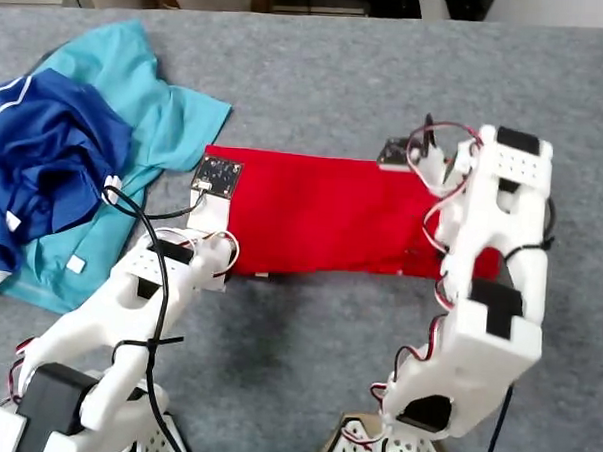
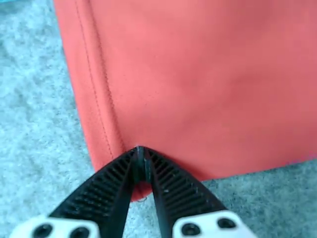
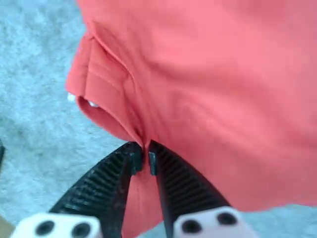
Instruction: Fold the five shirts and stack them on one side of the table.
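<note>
A red shirt [image 1: 327,212] lies folded into a long band across the middle of the grey table. My left gripper [image 2: 140,157] is shut on the red shirt [image 2: 198,84] at its near left corner, beside the hem seam. At the shirt's right end my right gripper [image 3: 142,154] is shut on a bunched fold of the red shirt [image 3: 218,89]. In the high view the left arm [image 1: 164,270] covers the shirt's left edge and the right arm [image 1: 491,244] covers its right end.
A teal shirt [image 1: 151,109] lies spread at the far left with a crumpled dark blue shirt [image 1: 49,160] on top of it. The grey table [image 1: 317,337] shows bare carpet-like surface in front of and behind the red shirt.
</note>
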Controlling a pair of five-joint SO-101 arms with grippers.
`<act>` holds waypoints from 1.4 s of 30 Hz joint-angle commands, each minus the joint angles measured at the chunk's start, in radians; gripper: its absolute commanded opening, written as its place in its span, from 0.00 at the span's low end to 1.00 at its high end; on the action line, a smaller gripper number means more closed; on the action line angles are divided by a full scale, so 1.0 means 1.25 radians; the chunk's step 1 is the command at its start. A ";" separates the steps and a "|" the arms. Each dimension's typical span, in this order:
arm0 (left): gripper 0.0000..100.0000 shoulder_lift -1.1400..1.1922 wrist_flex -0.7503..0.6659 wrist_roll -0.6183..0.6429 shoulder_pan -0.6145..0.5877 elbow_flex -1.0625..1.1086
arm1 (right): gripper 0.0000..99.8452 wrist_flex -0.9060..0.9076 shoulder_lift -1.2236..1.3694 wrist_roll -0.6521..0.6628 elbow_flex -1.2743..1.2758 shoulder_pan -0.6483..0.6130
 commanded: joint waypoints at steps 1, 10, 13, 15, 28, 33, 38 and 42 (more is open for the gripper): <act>0.02 -0.026 -0.009 0.006 -0.011 -0.002 | 0.00 0.044 0.052 -0.015 -0.181 -0.028; 0.02 -0.026 -0.009 0.006 -0.011 -0.002 | 0.00 0.150 0.303 -0.016 -0.574 -0.095; 0.02 -0.026 -0.009 0.006 -0.011 -0.002 | 0.00 0.162 0.360 -0.017 -0.651 -0.100; 0.02 -0.026 -0.009 0.006 -0.011 -0.002 | 0.00 0.166 0.380 -0.017 -0.679 -0.101; 0.02 -0.026 -0.009 0.006 -0.011 -0.002 | 0.19 0.163 0.314 -0.196 -0.694 -0.096; 0.02 -0.026 -0.009 0.006 -0.012 -0.002 | 0.08 0.168 0.233 -0.249 -0.663 -0.069; 0.02 -0.026 0.017 0.005 -0.012 -0.010 | 0.00 0.169 0.131 -0.281 -0.522 -0.003; 0.02 -0.026 0.021 0.006 -0.015 -0.012 | 0.00 0.166 0.021 -0.287 -0.358 0.061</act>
